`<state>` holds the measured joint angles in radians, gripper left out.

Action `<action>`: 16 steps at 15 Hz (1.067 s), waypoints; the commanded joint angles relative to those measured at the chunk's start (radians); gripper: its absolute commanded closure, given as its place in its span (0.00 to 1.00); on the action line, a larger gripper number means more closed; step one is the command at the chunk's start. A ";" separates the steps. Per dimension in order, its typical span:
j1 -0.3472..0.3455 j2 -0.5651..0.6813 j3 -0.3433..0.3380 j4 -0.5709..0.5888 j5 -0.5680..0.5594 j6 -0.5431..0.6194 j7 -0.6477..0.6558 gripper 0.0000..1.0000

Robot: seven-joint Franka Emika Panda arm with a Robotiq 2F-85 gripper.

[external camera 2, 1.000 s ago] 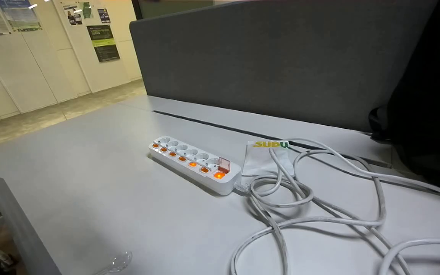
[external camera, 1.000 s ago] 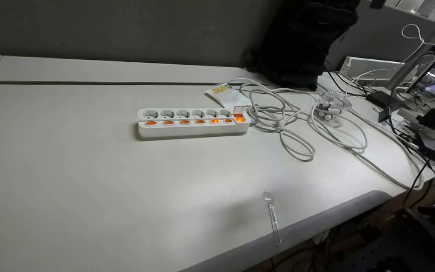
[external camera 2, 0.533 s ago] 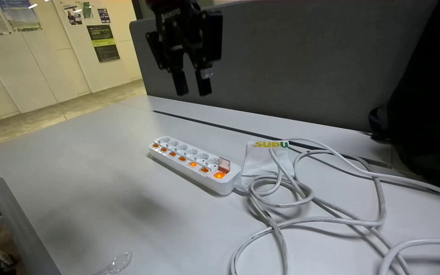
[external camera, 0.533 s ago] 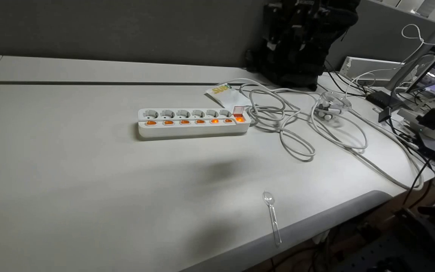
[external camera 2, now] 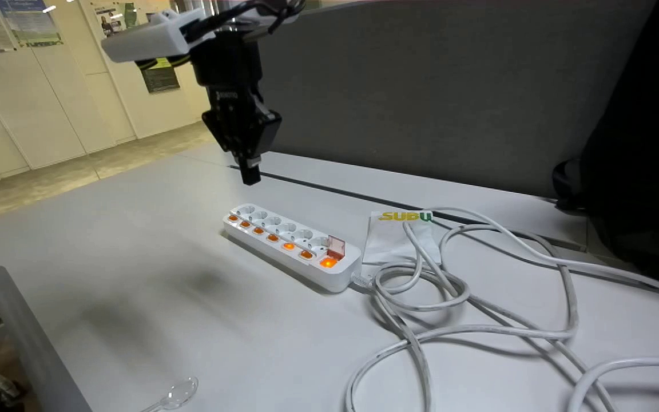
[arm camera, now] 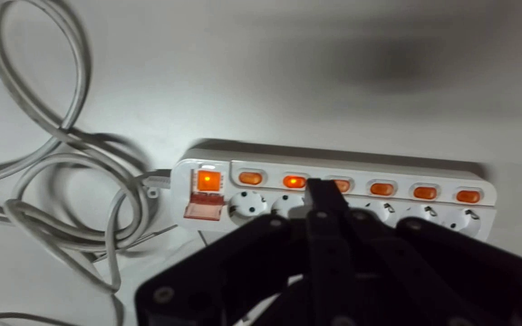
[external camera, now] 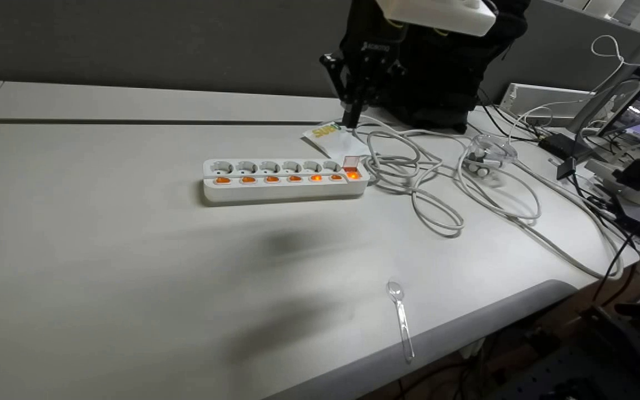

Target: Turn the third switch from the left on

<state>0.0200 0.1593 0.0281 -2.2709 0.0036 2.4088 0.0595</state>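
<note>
Okay, third switch [arm camera: 382, 189] (counting from the cordless end) sits below the claw [external camera 2: 250, 176] in one exterior view and below left of it in the other, just right of its tips in the wrist view. Orange, looks unlit. Claw points down, fingers [arm camera: 328, 199] together, hovering over the power strip [external camera: 284, 192], apart from it. Tips hide part of the fourth switch [arm camera: 343, 185] in the wrist view. Left of the tips there: fifth switch [arm camera: 294, 182] glowing, sixth switch [arm camera: 250, 178] dull, square main switch [arm camera: 209, 180] glowing, its clear red cover [arm camera: 204, 210] flipped back. Further right of the claw: second switch [arm camera: 425, 192] and first switch [arm camera: 468, 196], both dull. White cord [external camera 2: 501, 329] loops mostly right of the claw in both exterior views. White packet [external camera 2: 392, 246] with SUBU lettering lies below right of the claw in an exterior view, cord across it. Black backpack [external camera: 448, 94] stands behind the claw in an exterior view. Clear spoon [external camera: 401, 322] lies on the desk [external camera: 103, 250], below the claw and well apart.
</note>
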 commanded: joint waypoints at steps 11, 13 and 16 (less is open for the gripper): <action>0.010 0.042 0.010 0.026 0.031 -0.007 -0.029 1.00; 0.012 0.072 0.015 0.048 0.032 -0.009 -0.052 1.00; 0.012 0.118 0.026 0.082 0.040 -0.004 -0.087 1.00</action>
<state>0.0311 0.2247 0.0458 -2.2452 0.0303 2.4098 0.0011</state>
